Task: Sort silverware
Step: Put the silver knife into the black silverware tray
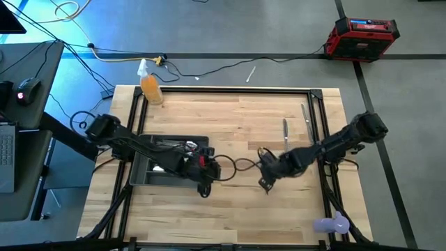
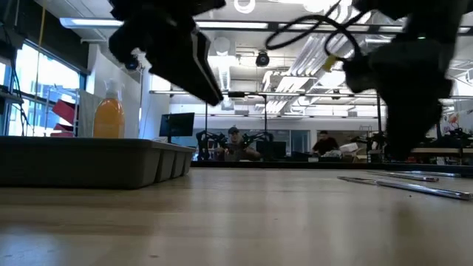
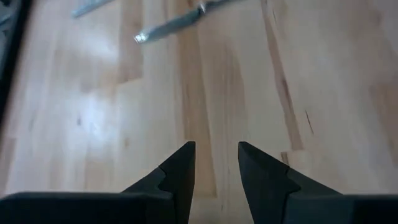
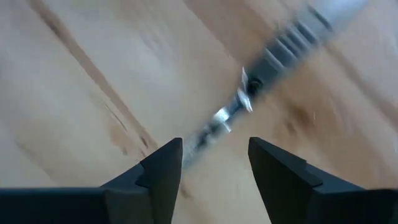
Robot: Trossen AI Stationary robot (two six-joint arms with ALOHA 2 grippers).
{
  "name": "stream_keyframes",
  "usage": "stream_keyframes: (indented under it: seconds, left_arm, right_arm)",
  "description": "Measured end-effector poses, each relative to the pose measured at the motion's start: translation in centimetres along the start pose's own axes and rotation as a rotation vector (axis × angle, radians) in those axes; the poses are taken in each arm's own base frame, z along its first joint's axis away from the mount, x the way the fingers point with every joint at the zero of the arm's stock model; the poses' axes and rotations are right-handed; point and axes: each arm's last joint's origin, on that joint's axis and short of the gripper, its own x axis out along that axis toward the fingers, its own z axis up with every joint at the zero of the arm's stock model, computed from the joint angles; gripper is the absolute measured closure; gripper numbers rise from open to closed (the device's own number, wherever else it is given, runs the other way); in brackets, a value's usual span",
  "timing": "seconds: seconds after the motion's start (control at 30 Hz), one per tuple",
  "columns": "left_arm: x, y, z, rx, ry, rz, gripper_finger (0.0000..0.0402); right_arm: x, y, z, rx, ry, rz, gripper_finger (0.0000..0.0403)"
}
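Two silver pieces (image 1: 284, 132) (image 1: 305, 115) lie flat on the table's far right part; they also show in the low view (image 2: 414, 185) and the left wrist view (image 3: 168, 26). More silverware (image 1: 174, 145) lies in the dark grey tray (image 1: 143, 171) at the left. My left gripper (image 1: 204, 187) (image 3: 214, 165) hovers open just off the tray's right end, over bare wood. My right gripper (image 1: 267, 183) (image 4: 214, 165) is open at mid-table, pointing down. A blurred silver piece (image 4: 249, 102) runs slantwise ahead of its fingers. My right gripper has a blurred silver piece (image 4: 217, 124) running between its open fingers, close to one fingertip (image 4: 168, 158). Whether it touches the piece, I cannot tell.
An orange spray bottle (image 1: 150, 87) (image 2: 109, 111) stands at the far left corner. A purple object (image 1: 333, 223) sits at the near right corner. A black frame (image 1: 230, 89) borders the table, and cables (image 1: 240, 166) hang between the arms. Bare wood lies along the near side.
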Motion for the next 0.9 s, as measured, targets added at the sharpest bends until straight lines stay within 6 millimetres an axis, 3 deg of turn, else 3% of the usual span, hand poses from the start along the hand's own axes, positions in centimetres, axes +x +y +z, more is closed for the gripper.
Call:
stream_keyframes:
  seconds: [0.2, 0.4, 0.6, 0.73, 0.9]
  left_arm:
    - [0.4, -0.2, -0.3, -0.006, 0.027, -0.001, 0.0298]
    - [0.4, -0.2, -0.3, -0.007, 0.024, -0.001, 0.0298]
    - [0.4, -0.2, -0.3, -0.008, 0.023, -0.002, 0.0298]
    - [0.4, -0.2, -0.3, -0.008, 0.023, -0.003, 0.0298]
    - [0.4, -0.3, -0.2, -0.010, 0.020, -0.027, 0.0298]
  right_arm:
    - [0.1, 1.0, -2.7, 0.069, 0.012, -0.014, 0.0261]
    - [2.7, 2.0, -3.2, 0.095, 0.068, -0.026, 0.0280]
    - [3.5, 4.3, -1.3, 0.057, -0.055, 0.116, 0.0282]
    - [2.2, 5.8, 0.8, -0.003, -0.254, 0.145, 0.0282]
    - [1.0, 6.3, 2.3, -0.105, -0.282, 0.116, 0.0282]
